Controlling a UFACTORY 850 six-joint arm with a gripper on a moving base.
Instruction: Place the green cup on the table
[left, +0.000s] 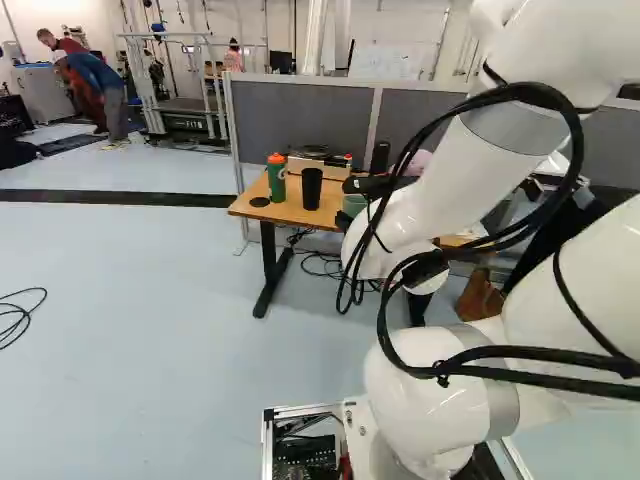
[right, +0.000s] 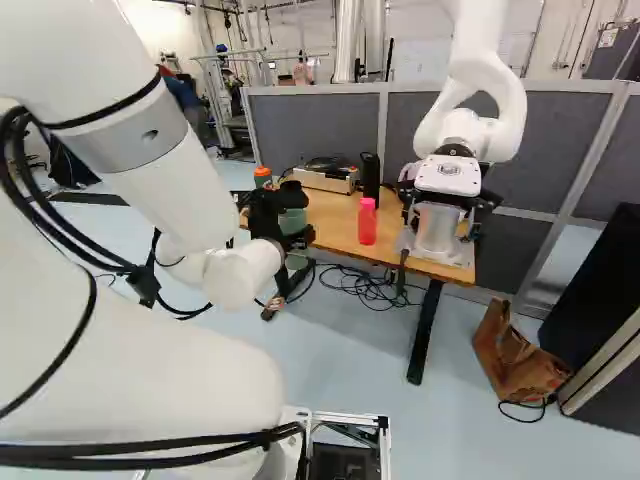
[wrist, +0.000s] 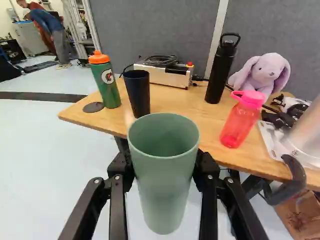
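- The gripper (wrist: 164, 167) was closed round the green cup (wrist: 165, 200), one finger on each side, so it was holding the task's thing.
- The cup was upright with its mouth up, probably so that it could be set straight down on its base without being turned.
- In the wrist view it hung off the table (wrist: 205, 132), seemingly just short of the near edge; in the right base view it showed left of the middle, in front of the wood.
- The arm (right: 160, 190) came in from the left of the right base view, low and reaching forward, which looked right for bringing the cup in from the side.
- Ahead of the cup, the black cup (wrist: 137, 92) stood close on one side and the pink bottle (wrist: 241, 122) further off on the other; the gap between them seemed the natural place to set it.
- The green bottle (wrist: 106, 82) stood beyond the black cup, less in the way.
- The next move called for going forward over the edge, then down, then letting go.
- Too low an approach could have caught the table's edge; drifting sideways could have knocked the black cup.
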